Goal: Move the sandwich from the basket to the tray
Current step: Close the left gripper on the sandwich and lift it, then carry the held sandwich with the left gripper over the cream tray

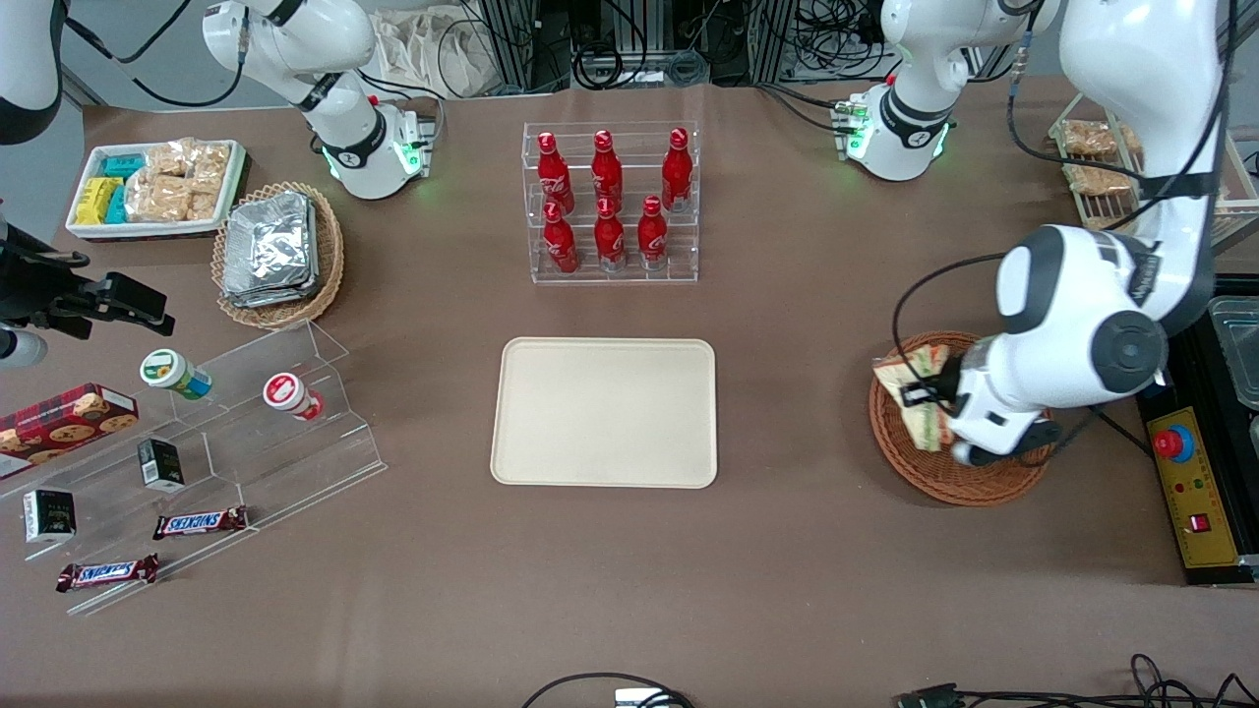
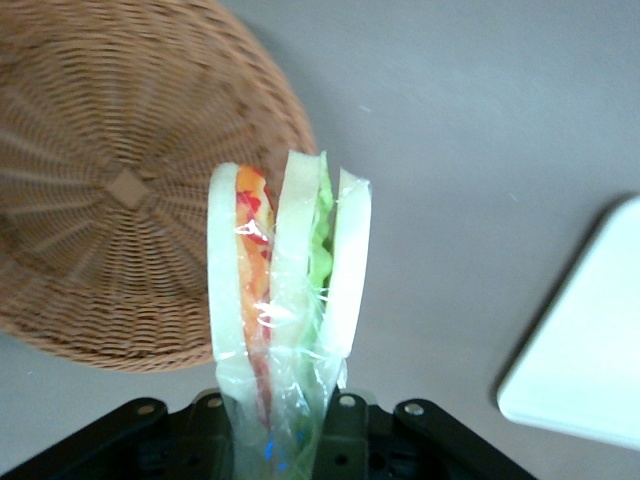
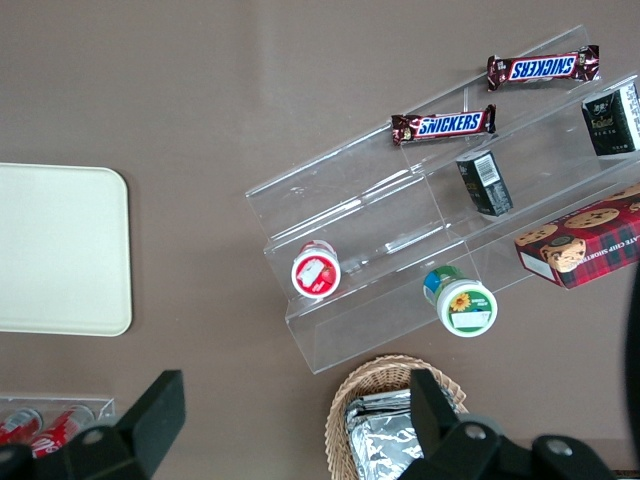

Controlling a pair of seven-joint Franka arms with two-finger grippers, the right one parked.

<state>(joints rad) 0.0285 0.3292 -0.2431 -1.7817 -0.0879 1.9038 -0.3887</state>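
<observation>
- My gripper (image 2: 290,425) is clamped on the wrapped end of the sandwich (image 2: 290,270), which hangs clear above the table just at the rim of the reddish-brown wicker basket (image 2: 110,190); from the front, the sandwich (image 1: 920,393) sits over the basket (image 1: 944,472) edge nearest the tray.
- My hold is on the sandwich's body itself at the narrow end, but I judge the wedge could swing if I move sharply.
- The three bread slices already fan apart; a hard squeeze or jolt might shift the filling.
- The cream tray (image 1: 605,413) lies toward the table's middle, well apart from the basket, with bare brown tabletop (image 1: 797,393) between, so a drop on the way would land off target.
- Farther from the front camera than the tray stands a clear rack of red bottles (image 1: 612,202); I should stay nearer than it.
- Toward the parked arm's end sit an acrylic stand (image 1: 246,433) with snack bars and cups, a tan basket of foil packs (image 1: 277,251) and a white snack tray (image 1: 157,187).
- Cables and frames crowd the edge farthest from the camera.
</observation>
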